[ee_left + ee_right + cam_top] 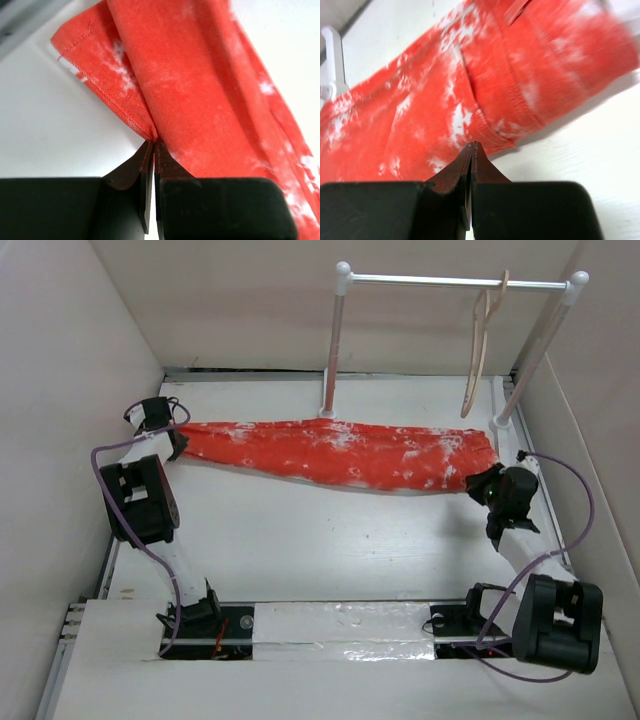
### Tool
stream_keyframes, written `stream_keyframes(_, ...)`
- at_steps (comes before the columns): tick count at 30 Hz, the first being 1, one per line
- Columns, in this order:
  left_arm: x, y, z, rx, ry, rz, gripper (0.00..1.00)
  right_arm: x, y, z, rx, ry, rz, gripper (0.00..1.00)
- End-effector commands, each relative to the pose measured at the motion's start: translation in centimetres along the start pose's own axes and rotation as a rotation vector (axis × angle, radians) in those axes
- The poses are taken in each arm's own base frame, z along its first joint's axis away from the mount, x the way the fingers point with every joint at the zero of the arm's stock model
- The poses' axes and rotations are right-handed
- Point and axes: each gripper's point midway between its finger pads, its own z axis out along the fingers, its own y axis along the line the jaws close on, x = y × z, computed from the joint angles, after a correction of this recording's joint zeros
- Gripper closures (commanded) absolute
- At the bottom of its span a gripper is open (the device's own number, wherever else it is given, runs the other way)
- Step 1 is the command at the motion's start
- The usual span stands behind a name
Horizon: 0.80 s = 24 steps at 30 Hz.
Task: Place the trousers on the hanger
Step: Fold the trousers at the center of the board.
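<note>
The red-orange trousers with white blotches lie stretched across the table from left to right. My left gripper is shut on the leg end; in the left wrist view the cloth bunches into the closed tips of the gripper. My right gripper is shut at the waist end; in the right wrist view its tips are empty, just in front of the cloth. The pale wooden hanger hangs by its hook from the rail at the back right, apart from both grippers.
A white tubular rail on two posts stands at the back; its right post also shows in the right wrist view. White walls close in the left, back and right sides. The arm bases sit at the near edge.
</note>
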Motion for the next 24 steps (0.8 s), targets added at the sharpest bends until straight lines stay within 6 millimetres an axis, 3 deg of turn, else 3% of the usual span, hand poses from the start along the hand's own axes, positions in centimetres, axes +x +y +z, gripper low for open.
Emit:
stream_keyframes(1, -2.4, 2.4, -4.6, -0.066, -0.092, 0.02, 1.0, -0.5, -0.9, -1.6, -0.01, -0.017, -0.014, 1.0)
stream_keyframes(2, -2.1, 3.0, -5.0, -0.077, -0.092, 0.023, 1.0, -0.7, -1.6, -2.0, -0.002, -0.025, -0.009, 1.0)
stream_keyframes(3, -0.6, 4.3, -5.2, -0.104, -0.073, 0.038, 1.0, 0.2, -1.9, -2.4, -0.009, 0.004, -0.004, 1.0)
stream_keyframes(4, -0.9, 4.5, -6.5, -0.094, -0.095, 0.032, 1.0, -0.1, -1.6, -3.1, -0.026, -0.013, -0.009, 1.0)
stream_keyframes(5, 0.5, 5.6, -6.7, -0.11, -0.07, 0.04, 1.0, 0.2, -1.6, -3.5, -0.031, -0.007, -0.017, 1.0)
stream_keyframes(7, 0.5, 5.8, -8.2, -0.097, -0.082, 0.035, 1.0, 0.7, -2.2, -4.1, -0.023, -0.023, -0.017, 1.0)
stream_keyframes(8, 1.2, 6.5, -8.3, -0.11, -0.07, 0.045, 1.0, 0.2, -1.9, -4.3, -0.041, -0.06, -0.014, 0.73)
stream_keyframes(11, 1.1, 6.7, -9.6, -0.096, -0.082, 0.061, 1.0, -0.8, -1.5, -3.4, -0.034, -0.075, -0.035, 0.16)
stream_keyframes(12, 1.3, 6.9, -9.7, -0.095, -0.079, 0.066, 1.0, 0.4, -2.4, -2.4, 0.003, -0.001, -0.025, 0.13)
stream_keyframes(14, 1.4, 6.9, -10.1, -0.088, -0.077, 0.075, 1.0, 0.0, -1.1, -1.3, -0.045, 0.057, -0.017, 0.11)
stream_keyframes(15, 1.4, 6.9, -10.4, -0.08, -0.079, 0.073, 1.0, 1.0, -1.1, -0.2, -0.063, 0.104, 0.006, 0.11)
stream_keyframes(18, 1.5, 6.5, -10.4, -0.055, -0.078, 0.073, 1.0, 0.8, -0.6, 1.5, -0.096, 0.116, 0.085, 0.12)
stream_keyframes(19, 1.6, 6.4, -10.4, -0.05, -0.076, 0.073, 1.0, 1.8, -1.2, 2.4, -0.079, 0.157, 0.114, 0.13)
stream_keyframes(21, 1.8, 6.2, -10.3, -0.038, -0.067, 0.072, 1.0, 1.3, -0.8, 3.6, -0.085, 0.149, 0.149, 0.17)
stream_keyframes(22, 2.0, 6.2, -10.1, -0.037, -0.06, 0.075, 1.0, 2.0, -1.4, 4.3, -0.063, 0.172, 0.169, 0.2)
stream_keyframes(24, 2.0, 6.2, -10.0, -0.037, -0.057, 0.077, 1.0, 1.8, -1.1, 5.1, -0.074, 0.172, 0.179, 0.49)
